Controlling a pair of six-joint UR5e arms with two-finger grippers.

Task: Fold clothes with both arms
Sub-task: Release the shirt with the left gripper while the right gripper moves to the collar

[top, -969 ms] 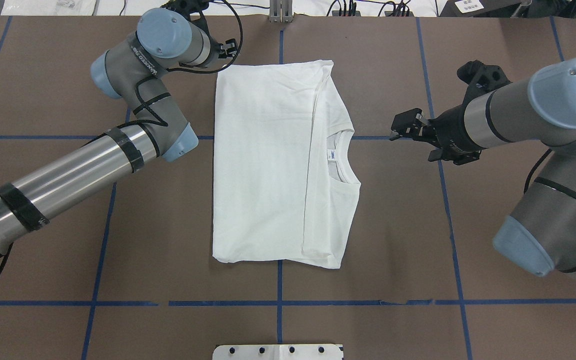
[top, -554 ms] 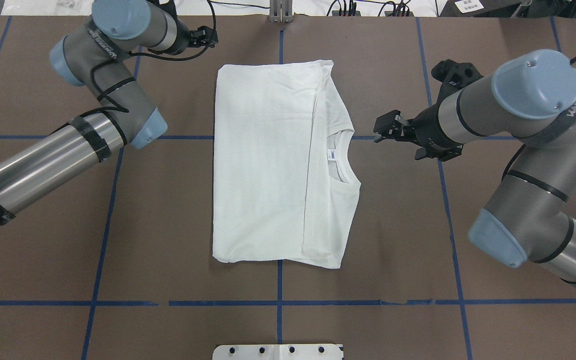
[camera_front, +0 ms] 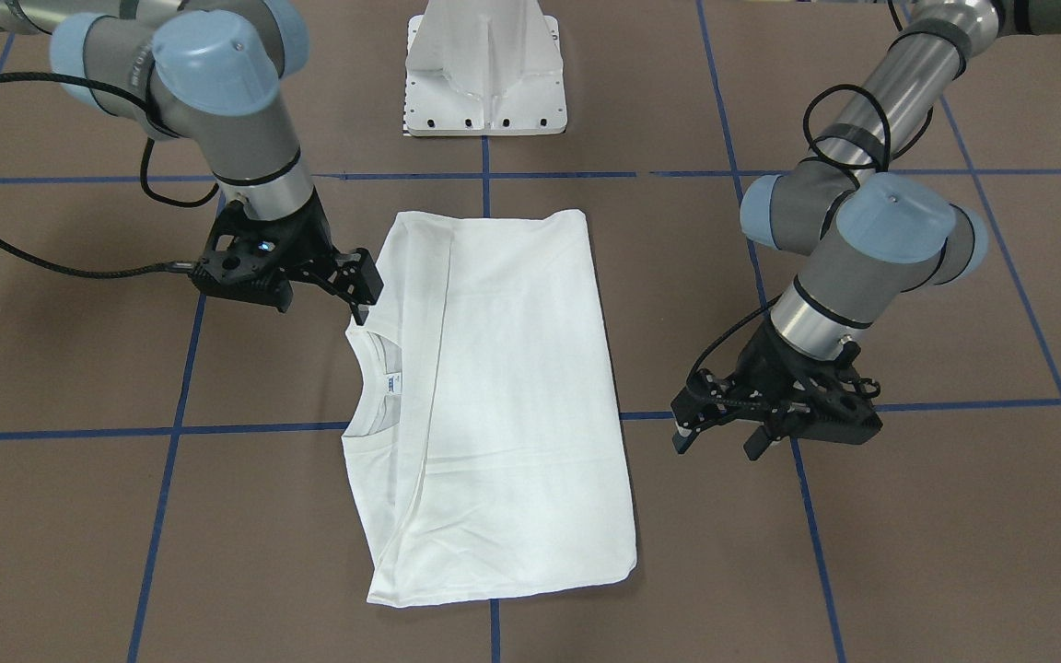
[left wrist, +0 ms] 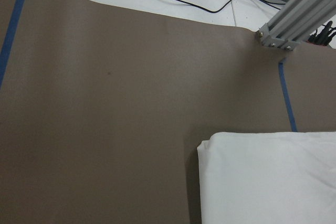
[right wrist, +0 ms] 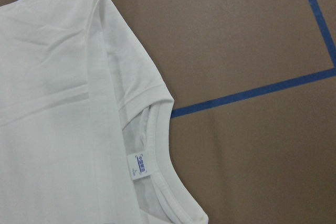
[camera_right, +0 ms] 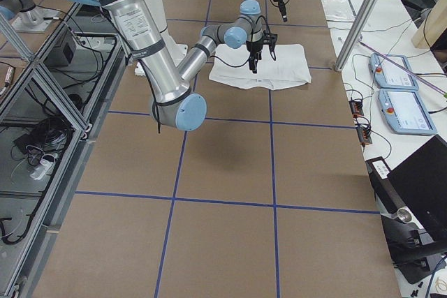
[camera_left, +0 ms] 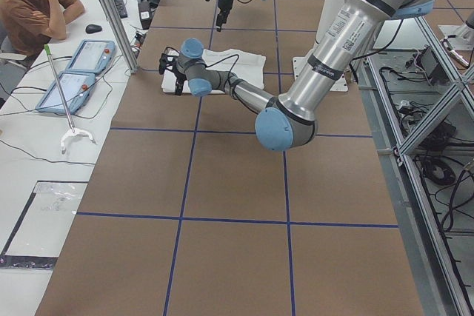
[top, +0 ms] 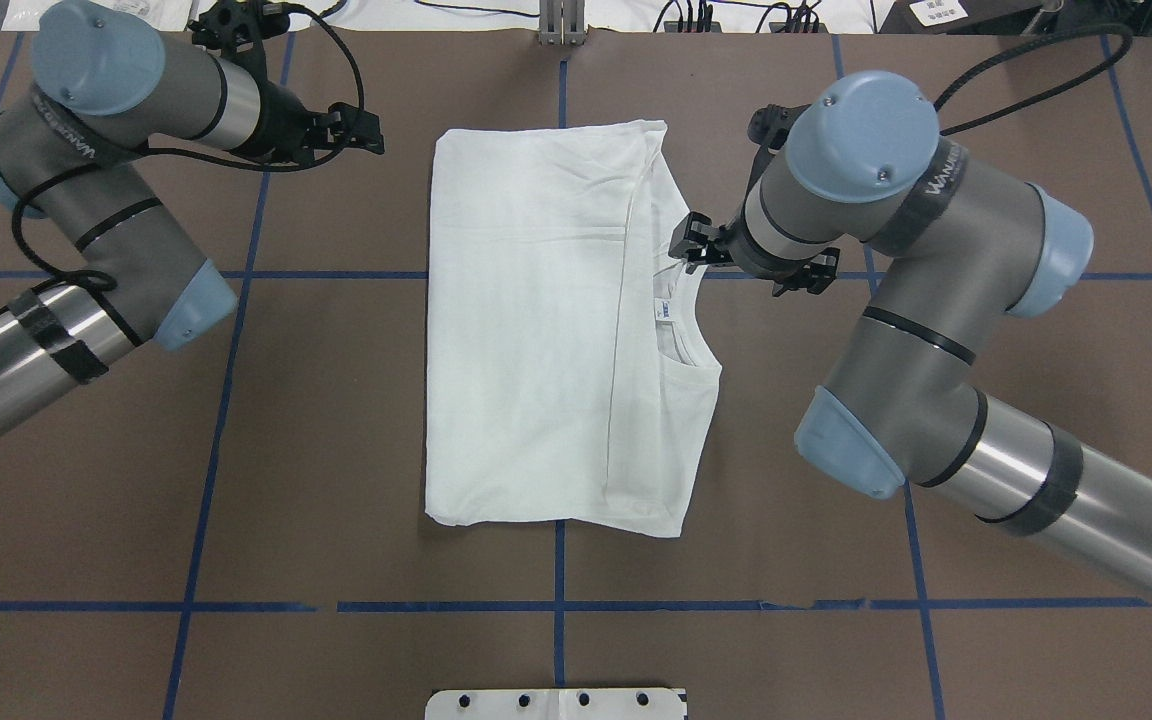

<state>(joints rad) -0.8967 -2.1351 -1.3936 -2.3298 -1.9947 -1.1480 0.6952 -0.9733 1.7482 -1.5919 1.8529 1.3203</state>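
As the white short-sleeved cotton shirt (top: 536, 330) lies part-folded, I read black right gripper (top: 684, 242), jaws apart at its collar (right wrist: 160, 145), as pre-grasp; left gripper (camera_front: 717, 444), also apart, hangs clear.

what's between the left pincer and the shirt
Only bare brown table. In the overhead view the left pincer hangs apart from the shirt, with no object in the gap.

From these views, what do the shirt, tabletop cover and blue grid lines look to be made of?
Shirt: soft matte white knit, probably cotton, going by the ribbed collar and gentle creases.
Tabletop cover: matte brown sheet without glare, paper or card-like; exact material unclear.
Blue grid lines: probably adhesive tape, thin flat strips with a ragged break.
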